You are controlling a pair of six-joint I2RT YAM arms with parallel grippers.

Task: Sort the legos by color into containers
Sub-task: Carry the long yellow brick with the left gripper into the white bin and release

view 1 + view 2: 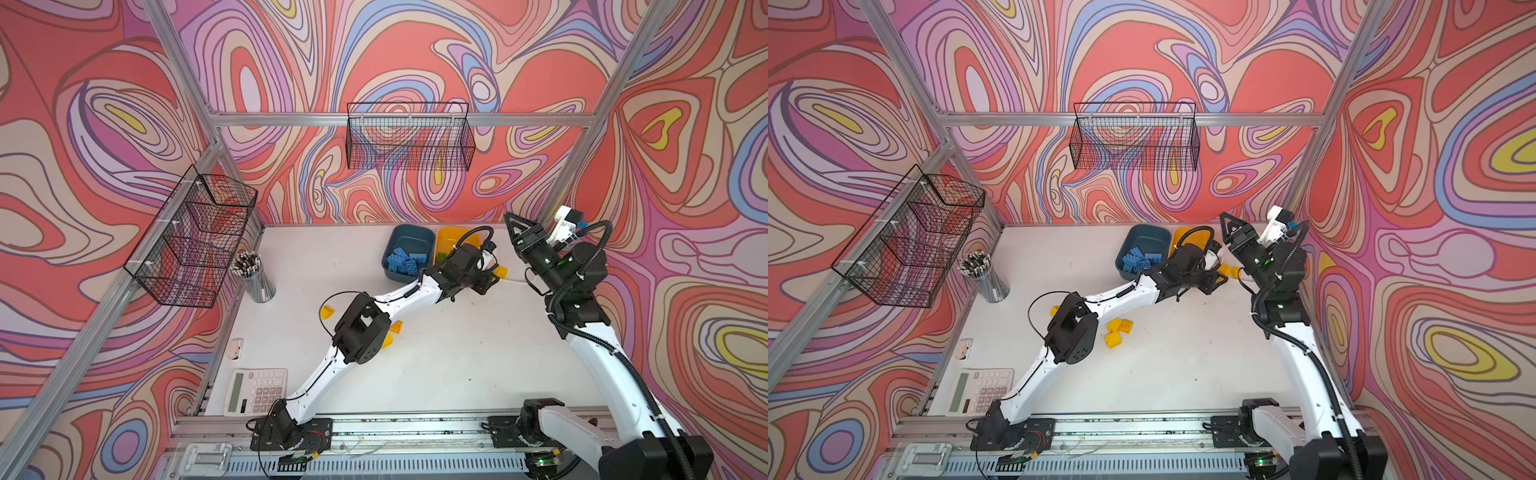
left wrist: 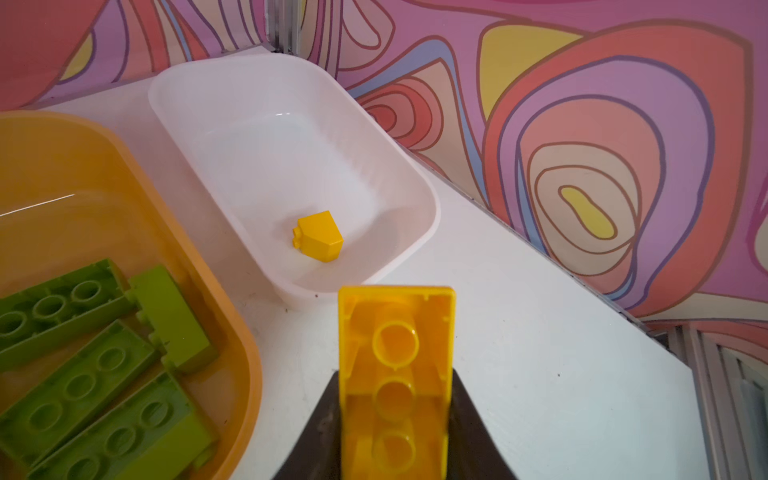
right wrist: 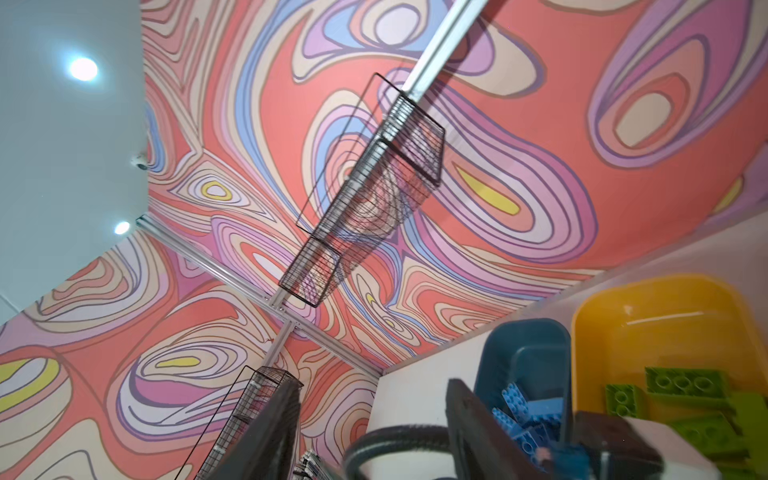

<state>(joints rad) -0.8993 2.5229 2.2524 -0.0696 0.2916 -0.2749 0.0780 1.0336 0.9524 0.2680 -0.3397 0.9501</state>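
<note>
My left gripper (image 2: 395, 415) is shut on a yellow lego (image 2: 395, 332), held hollow side to the camera just before the white container (image 2: 432, 208), which holds one small yellow lego (image 2: 318, 237). Beside it the yellow-orange container (image 2: 249, 361) holds green legos (image 2: 79, 386). In both top views the teal-blue container (image 1: 409, 237) holds blue legos (image 1: 405, 259). Loose yellow legos (image 1: 1119, 328) lie mid-table by the left arm's elbow. My right gripper (image 1: 517, 222) is raised near the back right corner, open and empty, with its fingers (image 3: 282, 415) apart.
A mesh pencil cup (image 1: 257, 278) stands at the left edge, with a calculator (image 1: 255, 390) and a small white device (image 1: 235, 348) nearer the front. Black wire baskets hang on the left frame (image 1: 195, 237) and on the back wall (image 1: 409, 137).
</note>
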